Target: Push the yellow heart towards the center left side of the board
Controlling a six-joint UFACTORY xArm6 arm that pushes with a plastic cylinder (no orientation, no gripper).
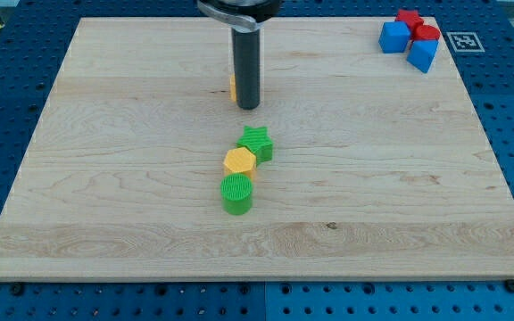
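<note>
A yellow block (232, 86), probably the yellow heart, shows only as a thin sliver at the left edge of my dark rod, above the board's middle; its shape is hidden. My tip (248, 107) rests on the board touching or just right of that block. Below it, a green star (257, 143), a yellow hexagon (239, 161) and a green cylinder (236, 193) lie in a close diagonal row near the board's centre.
The wooden board (105, 178) lies on a blue pegboard table. At the view's top right corner a cluster holds a blue cube (393, 37), a red star (408, 17), a red cylinder (426, 34) and another blue block (422, 55). A marker tag (461, 41) sits beside them.
</note>
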